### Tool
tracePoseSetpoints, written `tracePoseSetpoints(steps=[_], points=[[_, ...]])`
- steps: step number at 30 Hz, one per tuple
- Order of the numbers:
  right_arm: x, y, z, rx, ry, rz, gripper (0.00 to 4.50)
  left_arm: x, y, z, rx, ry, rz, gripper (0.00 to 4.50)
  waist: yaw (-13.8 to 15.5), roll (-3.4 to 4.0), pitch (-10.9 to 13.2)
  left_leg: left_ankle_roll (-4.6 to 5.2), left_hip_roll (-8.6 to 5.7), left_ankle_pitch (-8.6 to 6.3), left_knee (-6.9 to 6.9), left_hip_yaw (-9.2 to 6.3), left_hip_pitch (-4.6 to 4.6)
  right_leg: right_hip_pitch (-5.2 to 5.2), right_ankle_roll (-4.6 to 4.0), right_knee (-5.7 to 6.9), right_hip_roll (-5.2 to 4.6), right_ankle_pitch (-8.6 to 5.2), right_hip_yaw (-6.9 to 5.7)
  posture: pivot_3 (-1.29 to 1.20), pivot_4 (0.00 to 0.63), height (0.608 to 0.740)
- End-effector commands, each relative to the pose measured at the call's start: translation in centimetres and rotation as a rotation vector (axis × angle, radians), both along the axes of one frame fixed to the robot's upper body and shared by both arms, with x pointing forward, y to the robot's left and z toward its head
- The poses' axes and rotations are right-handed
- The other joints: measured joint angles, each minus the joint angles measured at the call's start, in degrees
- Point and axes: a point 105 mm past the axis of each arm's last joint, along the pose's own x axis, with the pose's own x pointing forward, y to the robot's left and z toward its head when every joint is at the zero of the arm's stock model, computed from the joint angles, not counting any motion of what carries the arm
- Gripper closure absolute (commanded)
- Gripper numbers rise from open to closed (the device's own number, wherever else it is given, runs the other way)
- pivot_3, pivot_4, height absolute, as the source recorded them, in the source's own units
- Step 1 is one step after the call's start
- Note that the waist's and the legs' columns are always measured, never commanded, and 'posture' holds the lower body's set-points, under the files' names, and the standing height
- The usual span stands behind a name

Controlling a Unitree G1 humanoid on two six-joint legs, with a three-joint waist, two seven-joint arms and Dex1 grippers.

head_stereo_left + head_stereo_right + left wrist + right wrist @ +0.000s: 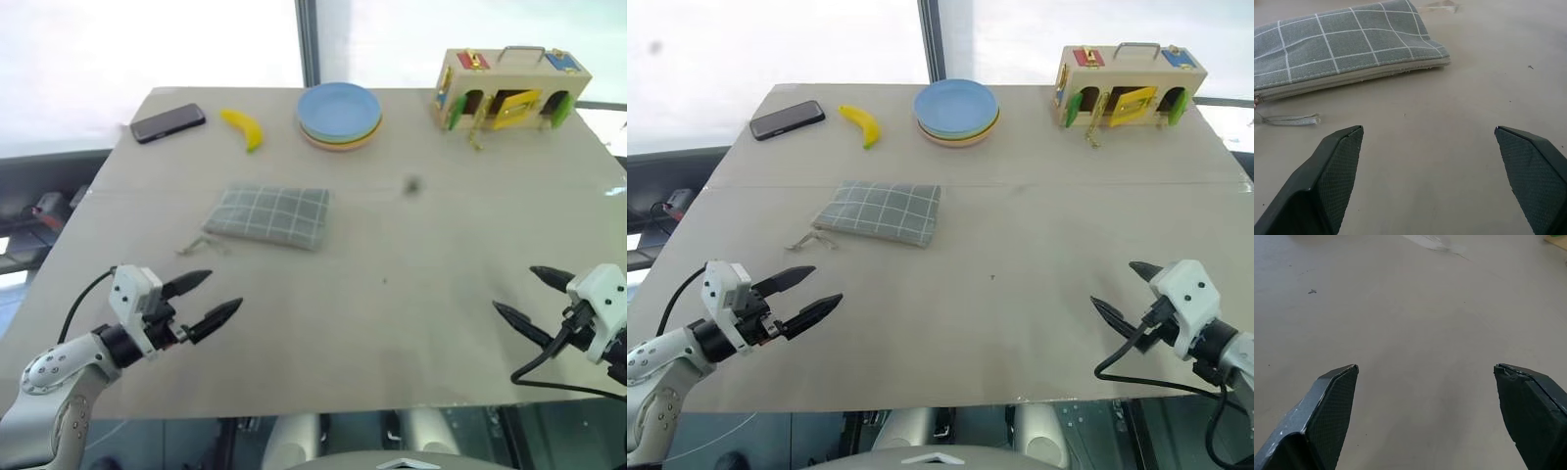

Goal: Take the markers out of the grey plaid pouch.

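Two released grippers, left gripper [203, 299] and right gripper [529, 300], hover empty over the bench [392, 245], seemingly poised to approach the closed grey plaid pouch [269, 216] lying left of centre.

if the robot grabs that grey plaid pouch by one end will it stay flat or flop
The grey plaid fabric pouch with white grid lines will probably flop: its soft cloth shows gentle ripples in the left wrist view. It lies nearly flat on the beige table, so it is likely light. Pushed, it would likely slide or bunch up rather than roll.
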Motion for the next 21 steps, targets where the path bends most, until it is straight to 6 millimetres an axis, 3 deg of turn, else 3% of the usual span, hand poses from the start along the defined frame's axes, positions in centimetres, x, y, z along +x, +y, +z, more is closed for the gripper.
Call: tracePoseSetpoints(steps=[1, 7, 15, 19, 21], points=[[0.1, 0.8, 1.5, -0.007, -0.042, 0.034, 0.0, 0.4, 0.3, 0.9, -0.005, -0.037, 0.031, 0.03, 0.07, 0.0, 0.0, 0.01, 0.0, 0.0, 0.0, 0.01, 0.0, 0.0, 0.0, 0.0, 0.0, 0.0, 0.0, 0.0, 0.15, 0.74], [0.6, 2.9, 2.5, 0.005, -0.079, 0.108, 0.0, 2.7, 1.1, 1.9, -0.097, -0.071, 0.2, 0.03, 0.77, -0.09, -0.01, 0.04, -0.01, 0.02, 0.02, 0.1, 0.07, 0.03, 0.21, 0.01, 0.08, -0.12, 0.05, 0.0, 0.15, 0.74], [1.3, 6.3, 3.8, 0.058, -0.144, 0.197, 0.0, 10.5, 5.8, 4.2, -0.067, -0.018, 0.762, 0.03, 1.22, -0.33, 0.07, 0.09, 0.02, 0.05, 0.41, -0.13, 0.11, 0.34, 0.25, 0.09, 0.74, -0.1, -0.14, 0.0, 0.15, 0.74], [1.7, 7.3, 4.2, 0.073, -0.166, 0.22, 0.0, 13.6, 8.1, 3.0, 0.034, 0.067, 0.994, 0.03, 0.94, -0.45, 0.08, 0.13, -0.06, 0.03, 0.45, -0.05, 0.12, 0.39, 0.46, 0.08, 0.76, 0.05, 0.0, 0.0, 0.15, 0.74], [1.8, 7.6, 4.2, 0.079, -0.169, 0.227, 0.0, 14.5, 7.7, 1.7, 0.109, 0.126, 0.99, 0.03, 0.92, -0.51, 0.1, 0.16, -0.06, 0.01, 0.45, -0.03, 0.12, 0.38, 0.4, 0.09, 0.8, 0.1, 0.02, 0.0, 0.15, 0.74]])
